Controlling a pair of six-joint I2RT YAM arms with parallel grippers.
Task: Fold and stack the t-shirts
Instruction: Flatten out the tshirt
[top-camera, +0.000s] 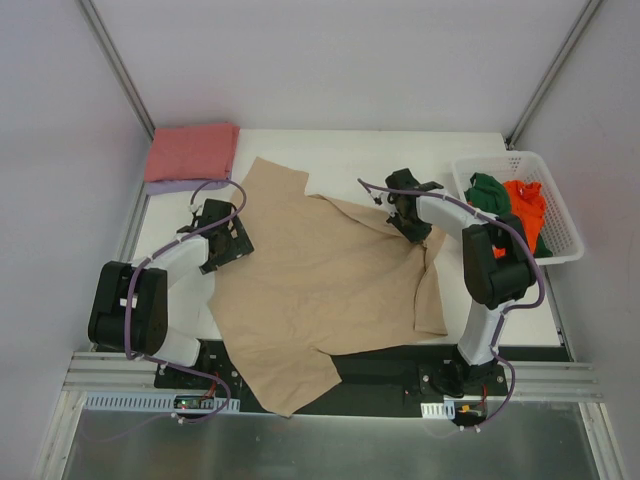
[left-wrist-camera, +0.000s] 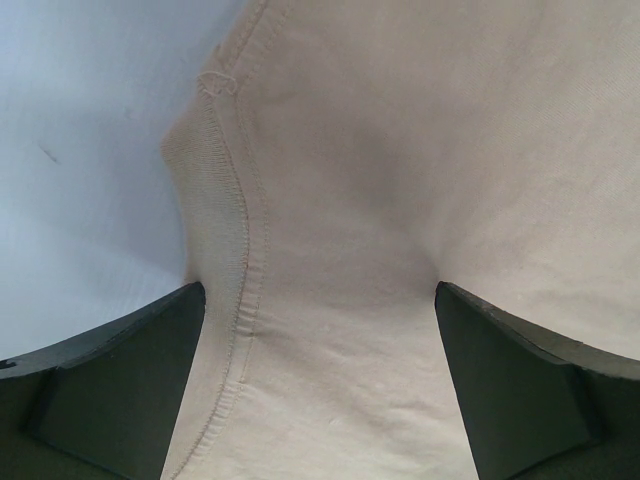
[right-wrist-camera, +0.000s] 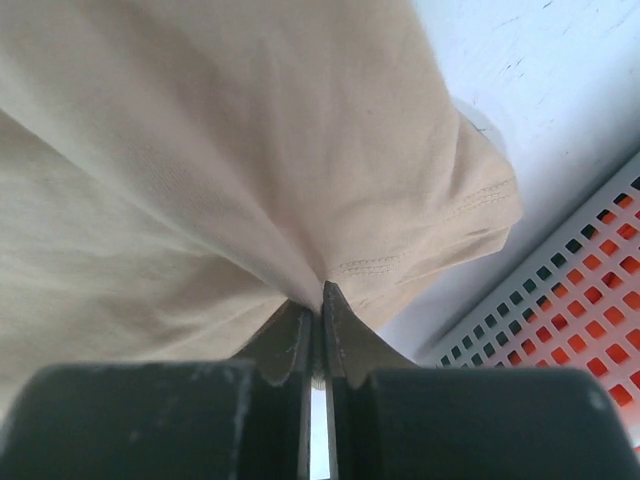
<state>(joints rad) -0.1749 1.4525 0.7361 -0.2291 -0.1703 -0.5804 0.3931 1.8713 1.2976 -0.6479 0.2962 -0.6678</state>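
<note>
Overhead, five t-shirts are showing. One tan t-shirt (top-camera: 320, 290) is lying spread across the table (top-camera: 400, 150). Beyond the tan t-shirt's far-left corner, one salmon pink t-shirt (top-camera: 192, 152) is sitting folded on one lavender t-shirt (top-camera: 170, 186). To the tan t-shirt's right, one white basket (top-camera: 505, 156) is holding one orange t-shirt (top-camera: 525, 205) and one dark green t-shirt (top-camera: 487, 193).

Two grippers are working, one at each side of the tan t-shirt. The left gripper (top-camera: 228, 232) is hovering at its left edge, and only the left wrist view is showing the fingers spread wide over a ribbed band. The right gripper (top-camera: 405, 212) is sitting at its far-right edge. Only the right wrist view is showing those fingers clenched on a pinched fold of tan cloth, with the basket lattice just beside it.
</note>
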